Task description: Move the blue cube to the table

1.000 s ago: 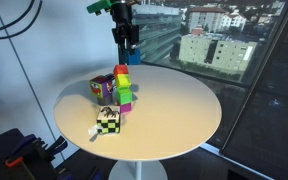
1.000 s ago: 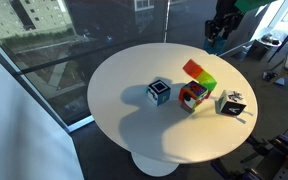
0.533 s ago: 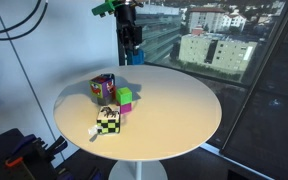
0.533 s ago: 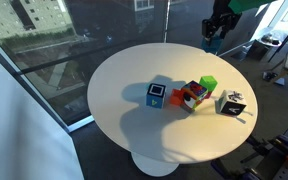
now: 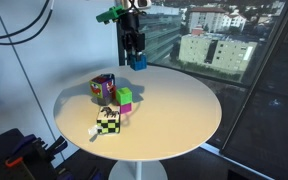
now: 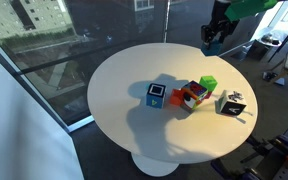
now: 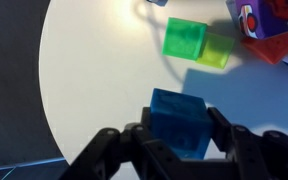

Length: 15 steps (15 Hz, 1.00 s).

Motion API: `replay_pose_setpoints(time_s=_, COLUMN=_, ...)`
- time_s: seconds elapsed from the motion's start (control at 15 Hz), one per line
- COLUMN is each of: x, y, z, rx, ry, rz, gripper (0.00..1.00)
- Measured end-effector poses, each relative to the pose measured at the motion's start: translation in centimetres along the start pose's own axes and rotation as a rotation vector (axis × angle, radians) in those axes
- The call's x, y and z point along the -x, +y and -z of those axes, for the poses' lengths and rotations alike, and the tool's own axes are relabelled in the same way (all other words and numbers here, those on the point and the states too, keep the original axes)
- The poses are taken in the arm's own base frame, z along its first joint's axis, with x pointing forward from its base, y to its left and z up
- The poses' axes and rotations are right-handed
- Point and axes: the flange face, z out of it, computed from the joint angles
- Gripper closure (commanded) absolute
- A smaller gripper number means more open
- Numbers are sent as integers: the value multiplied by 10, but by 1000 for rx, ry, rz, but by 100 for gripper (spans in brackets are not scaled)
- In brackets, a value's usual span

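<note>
Above the far edge of the table [image 5: 179, 115], we find the gripper [image 5: 134, 58] hanging from the arm with its fingers pointing down. The fingers are closed on the blue cube [image 5: 137, 63], which sits between them at their tips. In both exterior views the blue cube [image 6: 213, 47] appears raised clear of the cream-white top, with no contact between the two.

The wrist view confirms the grasp. The blue cube [image 7: 179, 115] fills the gap in the gripper [image 7: 181, 140], with one dark finger pressed against each of two opposite faces. Below it lies bare table [image 7: 94, 70] surface, and the curved rim of the top runs down the left of that view.

On the left part of the table, well apart from the gripper, we note a group of other cubes in an exterior view:
- a multi-coloured cube [image 5: 103, 87], farthest in the group;
- a green cube [image 5: 126, 96], just right of it;
- a magenta cube [image 5: 125, 109], touching the green cube from below;
- a chequered cube [image 5: 108, 122], nearest in the group.

The green cube [image 7: 184, 38] also shows in the wrist view, resting on the magenta cube beyond the blue cube and apart from it.
</note>
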Motion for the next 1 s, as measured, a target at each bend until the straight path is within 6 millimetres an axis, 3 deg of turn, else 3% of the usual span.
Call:
replay_pose_setpoints(time_s=0.07, x=-2, y=1, z=-4, rx=0, ry=1, rz=-3, gripper=17)
replay_pose_setpoints(time_s=0.2, x=-4, y=4, z=-10, rx=0, ry=3, rz=-9, gripper=2)
replay_pose_setpoints(time_s=0.27, x=-5, y=5, z=-12, rx=0, ry=4, rz=-10, gripper=0)
replay_pose_setpoints(time_s=1.0, x=4, y=9, z=-1, rx=11, ry=-35, rz=56, gripper=0)
